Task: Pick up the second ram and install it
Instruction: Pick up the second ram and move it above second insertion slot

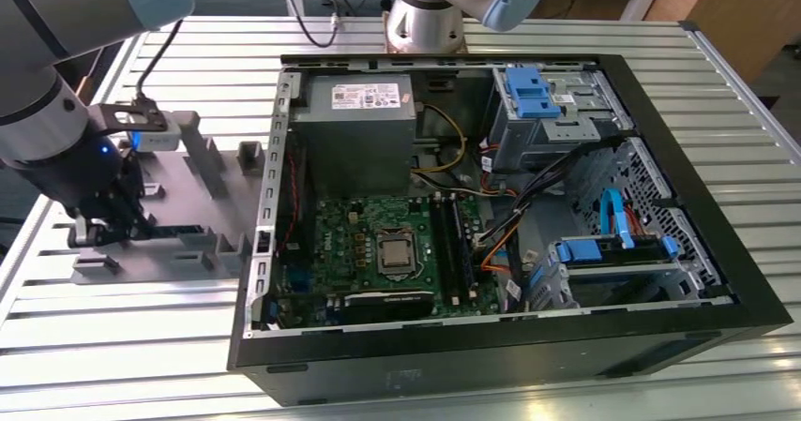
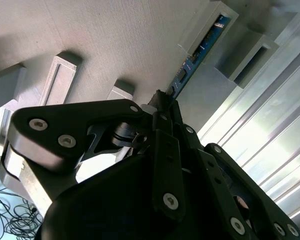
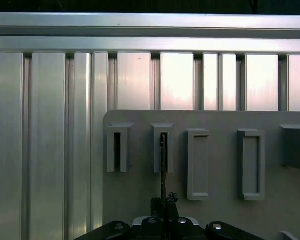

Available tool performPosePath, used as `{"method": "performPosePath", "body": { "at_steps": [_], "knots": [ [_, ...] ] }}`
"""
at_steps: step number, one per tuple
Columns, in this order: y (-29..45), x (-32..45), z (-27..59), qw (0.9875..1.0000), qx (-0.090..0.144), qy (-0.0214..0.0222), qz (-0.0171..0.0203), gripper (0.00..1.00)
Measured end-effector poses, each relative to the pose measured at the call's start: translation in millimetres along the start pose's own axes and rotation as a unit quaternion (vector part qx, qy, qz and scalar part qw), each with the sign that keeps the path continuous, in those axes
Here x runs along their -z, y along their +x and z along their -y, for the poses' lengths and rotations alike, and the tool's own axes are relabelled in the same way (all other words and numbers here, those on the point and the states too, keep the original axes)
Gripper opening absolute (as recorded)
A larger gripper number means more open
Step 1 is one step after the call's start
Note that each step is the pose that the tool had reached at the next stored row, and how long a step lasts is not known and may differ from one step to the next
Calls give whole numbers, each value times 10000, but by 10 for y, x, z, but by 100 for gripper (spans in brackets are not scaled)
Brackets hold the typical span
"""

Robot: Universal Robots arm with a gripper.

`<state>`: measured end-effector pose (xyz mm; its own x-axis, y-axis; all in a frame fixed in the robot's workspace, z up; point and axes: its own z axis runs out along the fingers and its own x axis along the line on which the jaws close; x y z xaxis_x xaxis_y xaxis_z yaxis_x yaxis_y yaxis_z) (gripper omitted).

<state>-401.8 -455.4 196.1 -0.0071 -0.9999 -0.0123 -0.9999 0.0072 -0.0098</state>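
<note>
**Here: gripper clenched on the second ram at the fixture**

Right now I have the gripper closed on the second ram. In the second wrist view the jaws meet on the near end of the stick, with no gap that I can see.

From that side the ram is a long, thin, flat board. Its face looks blue-green and carries a row of small dark chips and pale specks. Its far end sits in the slot of a gray slotted block.

In the first wrist view I see the same stick edge-on, as one thin dark line. It runs from the block's slot straight to the gripper. That block stands in a row with others on the gray fixture plate. The plate lies on the slatted metal counter.

In the exterior view the arm reaches down with the gripper at the fixture plate. That puts it at the exterior view's left of the open computer case, just beside the case wall. The motherboard lies flat inside the case.

As for writing, any print on the stick is too small for me to read. The power supply in the case carries a white label, and I cannot make out its text either.
</note>
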Motion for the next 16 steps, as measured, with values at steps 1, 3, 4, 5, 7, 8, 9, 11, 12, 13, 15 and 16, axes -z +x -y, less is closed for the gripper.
{"method": "performPosePath", "body": {
  "at_steps": [1, 3, 4, 5, 7, 8, 9, 11, 12, 13, 15, 16],
  "knots": [
    [0, 3, 0, 10000, 0, 1, 1, 14],
    [0, 9, 0, 10000, 0, 1, 1, 14],
    [0, 13, 0, 10000, 0, 0, 0, 14],
    [0, 15, 0, 10000, 0, 1, 1, 14],
    [0, 21, 0, 10000, 0, 1, 0, 14],
    [0, 24, 0, 10000, 0, 1, 0, 14],
    [0, 27, 0, 10000, 0, 0, 0, 14],
    [-1, 33, 0, 10000, 0, 1, 1, 14],
    [-1, 37, 0, 10000, 0, 1, 1, 14],
    [-1, 41, 0, 10000, 0, 1, 1, 14],
    [-1, 47, 1, 10000, 0, 1, 0, 14],
    [-1, 51, 0, 10000, 0, 1, 0, 14]
  ]
}}
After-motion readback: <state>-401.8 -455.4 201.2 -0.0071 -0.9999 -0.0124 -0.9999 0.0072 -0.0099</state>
